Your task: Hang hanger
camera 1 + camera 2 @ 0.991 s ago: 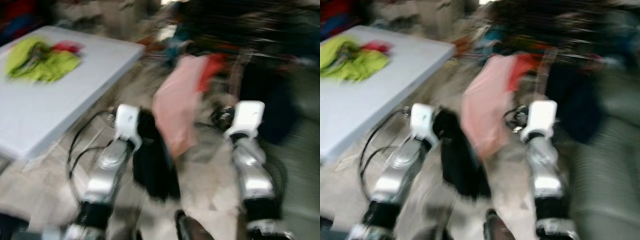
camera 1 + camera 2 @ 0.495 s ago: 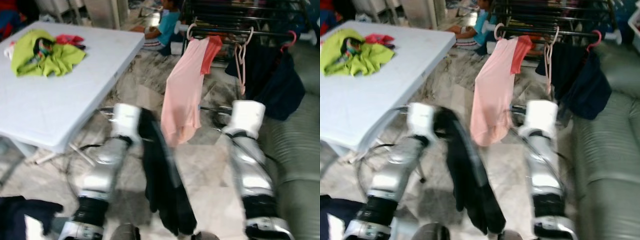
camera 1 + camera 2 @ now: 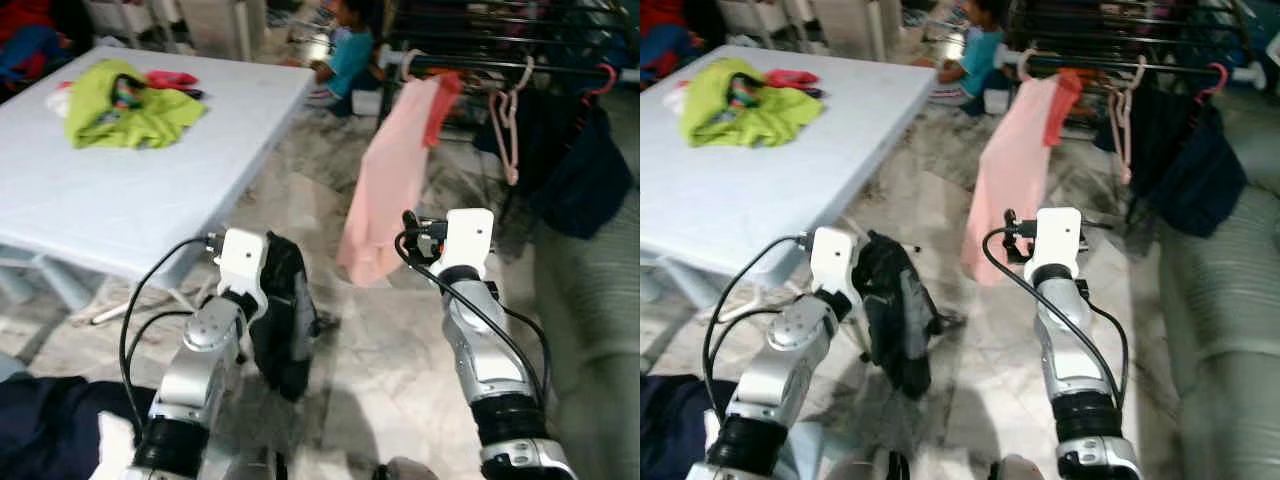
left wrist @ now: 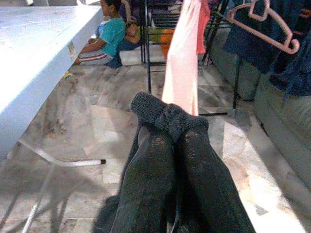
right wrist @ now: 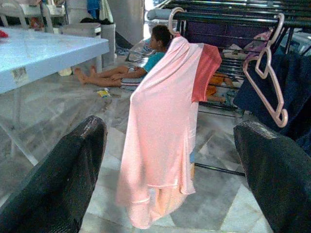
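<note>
Plainly, with a dark garment (image 3: 283, 312) held in the left gripper (image 3: 262, 290) jaws and the right gripper (image 5: 170, 170) jaws spread wide and empty, the garment could be dropped short of the rack (image 3: 1120, 62).

There were two grippers, one worktop (image 3: 150, 190), one pink garment (image 5: 160, 131), one empty pink hanger (image 5: 269, 82) and one seated person (image 5: 146, 58).
</note>
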Robot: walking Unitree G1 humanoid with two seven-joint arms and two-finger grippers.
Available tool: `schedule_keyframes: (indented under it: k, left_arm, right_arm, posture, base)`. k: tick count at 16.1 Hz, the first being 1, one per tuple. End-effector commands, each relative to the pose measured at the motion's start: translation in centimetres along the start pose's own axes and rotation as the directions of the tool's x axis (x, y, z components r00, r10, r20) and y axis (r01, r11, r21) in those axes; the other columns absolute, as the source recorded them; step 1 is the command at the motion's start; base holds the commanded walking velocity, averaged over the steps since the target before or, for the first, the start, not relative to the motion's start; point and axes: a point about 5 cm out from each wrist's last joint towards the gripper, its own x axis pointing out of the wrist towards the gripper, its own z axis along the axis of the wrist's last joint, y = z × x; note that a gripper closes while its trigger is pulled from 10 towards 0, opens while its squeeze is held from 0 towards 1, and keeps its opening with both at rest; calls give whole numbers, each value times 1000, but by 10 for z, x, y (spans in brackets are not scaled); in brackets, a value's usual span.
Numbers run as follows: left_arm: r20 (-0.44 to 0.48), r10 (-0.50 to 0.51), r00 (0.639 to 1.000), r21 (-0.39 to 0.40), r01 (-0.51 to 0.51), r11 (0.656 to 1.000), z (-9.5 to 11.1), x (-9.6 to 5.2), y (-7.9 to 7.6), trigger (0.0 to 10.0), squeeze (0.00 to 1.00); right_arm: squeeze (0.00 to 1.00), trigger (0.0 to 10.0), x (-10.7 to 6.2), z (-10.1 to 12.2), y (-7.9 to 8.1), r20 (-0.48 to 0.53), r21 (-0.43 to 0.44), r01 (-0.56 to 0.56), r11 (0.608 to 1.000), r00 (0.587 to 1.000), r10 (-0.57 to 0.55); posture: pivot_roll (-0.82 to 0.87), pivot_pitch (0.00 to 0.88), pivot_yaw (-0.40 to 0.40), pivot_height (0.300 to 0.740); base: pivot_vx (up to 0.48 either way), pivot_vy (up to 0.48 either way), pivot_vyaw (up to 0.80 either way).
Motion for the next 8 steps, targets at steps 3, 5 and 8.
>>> schedule_keyframes:
  k: [3,5,8]
  left_arm:
    - [95,-43,995,16,42,999,18,5,-8,10000,0]
    - [96,-46,994,18,45,999,18,5,-8,10000,0]
    - [106,-51,993,14,50,999,19,6,-8,10000,0]
  right_arm:
    - [0,10000,-1,-4,6,-26,-62,-20,998,999,19]
    - [0,10000,-3,-3,7,-19,-10,-52,999,998,52]
    - [0,10000,-3,-4,1,-28,48,-26,999,999,27]
  posture:
    - [-20,28,46,740]
    - [-23,32,47,740]
    - [-24,38,49,740]
  base:
    - [90,0,0]
    - [302,0,0]
    - [424,0,-267]
